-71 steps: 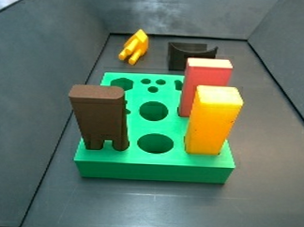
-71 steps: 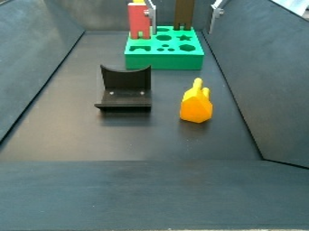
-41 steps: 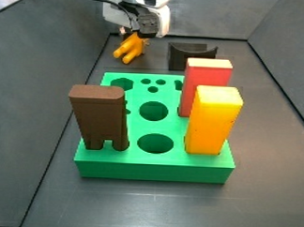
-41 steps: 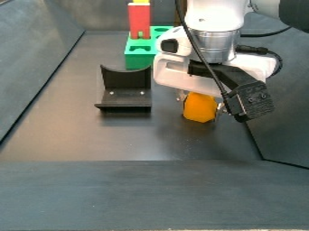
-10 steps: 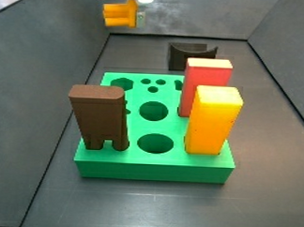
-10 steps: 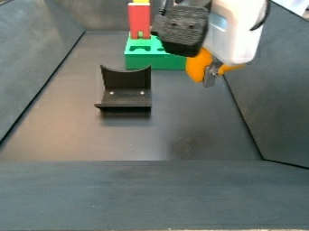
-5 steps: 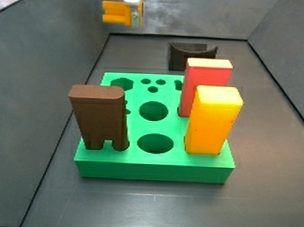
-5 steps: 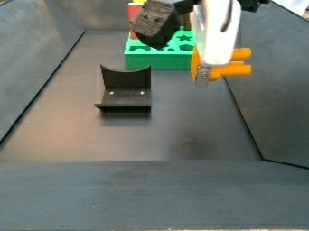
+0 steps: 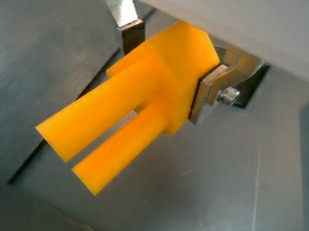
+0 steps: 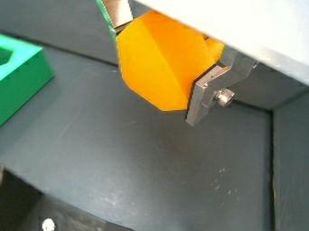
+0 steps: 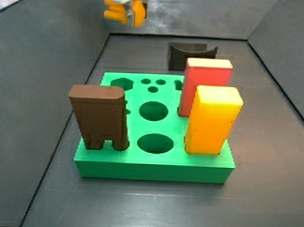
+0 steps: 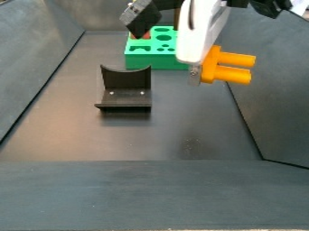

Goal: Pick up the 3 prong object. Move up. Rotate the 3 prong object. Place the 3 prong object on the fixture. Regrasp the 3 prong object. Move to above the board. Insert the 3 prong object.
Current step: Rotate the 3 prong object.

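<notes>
The gripper (image 9: 169, 56) is clamped on the 3 prong object (image 9: 126, 113), its flat silver fingers (image 9: 214, 90) pressed against opposite sides of the yellow-orange body; both wrist views show this grip, with the prongs extending away from the fingers in a wrist view and the blunt body (image 10: 167, 61) filling the gap in a wrist view. In a side view the gripper (image 12: 193, 50) hangs in the air above the dark floor (image 12: 145, 144), clear of everything below, and the 3 prong object (image 12: 222, 67) lies roughly level, its prongs pointing sideways towards the wall. In a side view the held piece (image 11: 125, 8) appears at the far end of the enclosure, raised off the floor.

The fixture (image 12: 123, 89), a dark low bracket, stands on the floor beside and below the gripper, well apart from the held piece; it also shows behind the blocks (image 11: 190, 53). The board (image 11: 154, 134), a green slab with round holes, rests on the floor and carries a tall brown two-legged block (image 11: 98, 115), a red block (image 11: 206, 83) and a tall yellow-orange block (image 11: 214, 118).
</notes>
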{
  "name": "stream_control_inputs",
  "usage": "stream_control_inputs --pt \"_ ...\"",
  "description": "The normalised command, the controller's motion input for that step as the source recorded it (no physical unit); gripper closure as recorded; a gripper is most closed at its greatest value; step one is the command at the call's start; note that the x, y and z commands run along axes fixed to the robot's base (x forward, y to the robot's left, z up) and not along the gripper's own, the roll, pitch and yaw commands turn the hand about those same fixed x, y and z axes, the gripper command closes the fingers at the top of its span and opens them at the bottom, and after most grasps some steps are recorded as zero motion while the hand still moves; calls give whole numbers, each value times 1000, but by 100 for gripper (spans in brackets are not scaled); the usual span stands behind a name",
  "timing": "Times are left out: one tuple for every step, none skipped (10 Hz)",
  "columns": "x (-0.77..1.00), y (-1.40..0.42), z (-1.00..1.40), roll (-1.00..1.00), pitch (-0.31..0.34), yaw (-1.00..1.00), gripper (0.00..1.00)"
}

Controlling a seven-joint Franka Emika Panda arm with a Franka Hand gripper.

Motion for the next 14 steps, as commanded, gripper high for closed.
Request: stream_control_inputs --pt "8 15 -20 -19 -7 -1000 100" --pt "8 15 -20 -20 -8 -1000 100" --pt "8 15 -20 -20 -8 -1000 100" --pt "8 15 -20 -23 -9 -1000 100" --pt "8 15 -20 -24 -10 -1000 100" --pt "7 15 -20 -26 -10 -1000 100" --pt "7 15 -20 -29 -11 -1000 100" --pt "7 16 -20 -32 -13 -1000 100" --pt "7 16 -20 -35 -14 -1000 100" --pt "7 16 -20 -41 -16 -1000 100" --pt "7 16 -20 -47 -18 -1000 100" --pt "7 16 -20 -54 -21 -1000 100" --pt "7 16 -20 -69 -27 -1000 100" --pt "7 16 -20 -83 -32 -977 100"
